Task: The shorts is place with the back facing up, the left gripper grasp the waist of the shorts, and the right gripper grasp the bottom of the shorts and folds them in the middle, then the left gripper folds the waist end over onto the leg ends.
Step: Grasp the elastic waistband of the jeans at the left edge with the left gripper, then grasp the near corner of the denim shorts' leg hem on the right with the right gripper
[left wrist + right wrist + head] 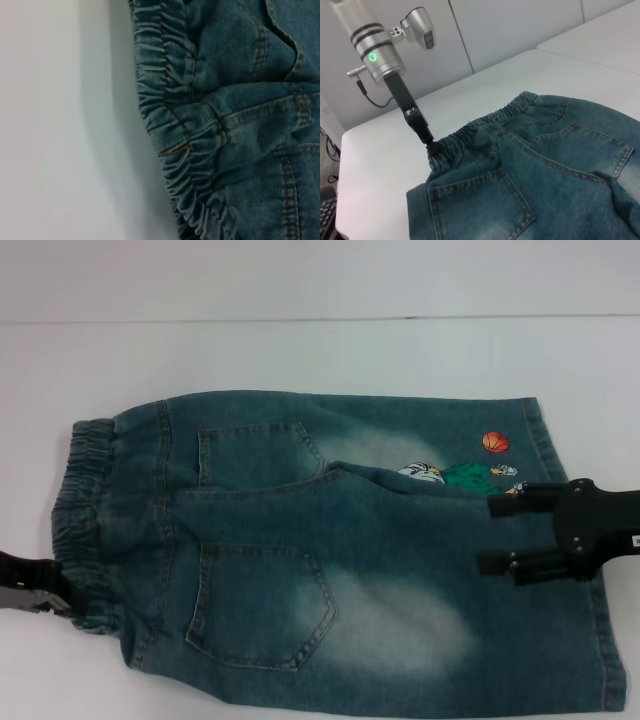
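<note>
1. The left gripper (40,592) sits at the near corner of the waistband; in the right wrist view its tip (432,147) looks pinched shut on the gathered elastic edge, so I'd say it's got hold of the waist. Makes sense, since that end has to be carried for the fold.
2. The right gripper (502,536) is over at the leg end, fingers spread apart, hovering over the denim just inside the hems. It's not touching the cloth. It hasn't closed on anything, so I'd guess backing away from the bottom of the shorts (545,430) is what's coming up.
3. The shorts (340,540) lie spread flat on the white table (300,350), back side up, waist toward the robot's left, legs toward its right.
4. Looks-wise: faded blue-green denim with pale washed patches, two patch pockets (262,605), a scrunchy elastic waistband (170,120) and a little cartoon embroidery with an orange ball (495,442) by the far hem. The far leg is tucked partly under the near one, leaving a crease between them.
</note>
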